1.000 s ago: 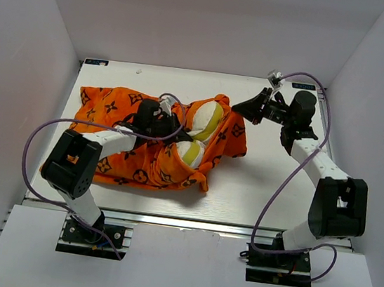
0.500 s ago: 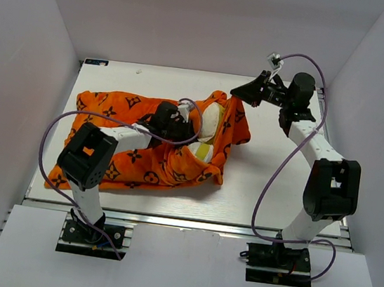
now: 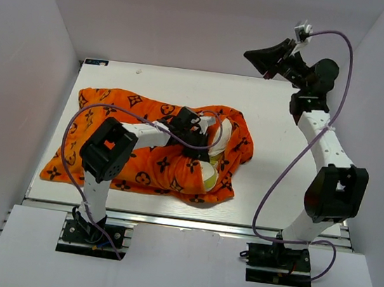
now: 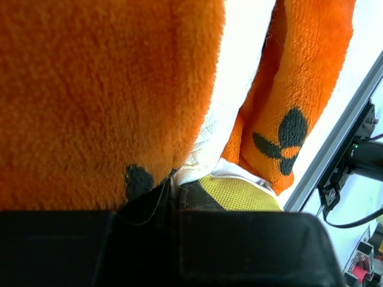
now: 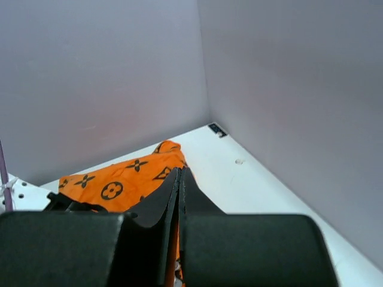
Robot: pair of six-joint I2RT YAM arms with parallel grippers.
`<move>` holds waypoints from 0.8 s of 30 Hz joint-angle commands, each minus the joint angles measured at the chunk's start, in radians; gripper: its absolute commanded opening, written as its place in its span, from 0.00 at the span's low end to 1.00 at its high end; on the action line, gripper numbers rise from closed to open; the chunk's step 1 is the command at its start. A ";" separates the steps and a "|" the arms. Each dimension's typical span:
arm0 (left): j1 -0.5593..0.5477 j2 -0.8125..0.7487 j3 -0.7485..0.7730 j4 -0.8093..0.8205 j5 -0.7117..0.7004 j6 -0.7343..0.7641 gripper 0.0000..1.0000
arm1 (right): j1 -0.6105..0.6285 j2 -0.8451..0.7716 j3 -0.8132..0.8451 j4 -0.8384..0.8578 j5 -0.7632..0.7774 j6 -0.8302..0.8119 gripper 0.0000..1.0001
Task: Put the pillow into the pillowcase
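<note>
Pinches with the left gripper (image 3: 197,148) at the right-hand mouth of the pillowcase (image 3: 128,146). Jaws closed to a thin seam, with orange plush and one black motif caught at the very tips in the left wrist view. Cannot tell from there whether cream cloth of the pillow (image 3: 224,129) is pinched along with it, since both press against the fingertips (image 4: 197,197).

Holds the right gripper (image 3: 255,54) high in the air by the back wall, well apart from all cloth. Jaws pressed flat together, a hairline between them and nothing in it.

Spreads the pillowcase over the left and middle of the table (image 3: 280,169). Bright orange with black flower, star and circle motifs, flat toward the left and bulging toward the right. Shows the pillow only at that right opening: a cream patch beside the left wrist, and a yellow band lower down near the front edge. Wraps the rest in orange.

Hides the left fingertips in the top view under folds and the wrist itself. Fills the bottom of both wrist views with dark gripper body. Cuts off the pillowcase behind the shut fingers in the right wrist view, with no pillow to make out there.
</note>
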 commanded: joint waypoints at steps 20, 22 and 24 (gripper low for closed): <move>0.050 -0.054 -0.062 -0.210 -0.064 -0.125 0.00 | 0.224 -0.303 -0.502 -0.915 0.648 -0.660 0.89; 0.048 -0.068 -0.062 -0.195 -0.065 -0.142 0.00 | 0.264 -0.306 -0.522 -0.932 0.685 -0.551 0.89; 0.050 -0.079 -0.057 -0.190 -0.068 -0.156 0.00 | 0.298 -0.293 -0.521 -0.945 0.730 -0.487 0.89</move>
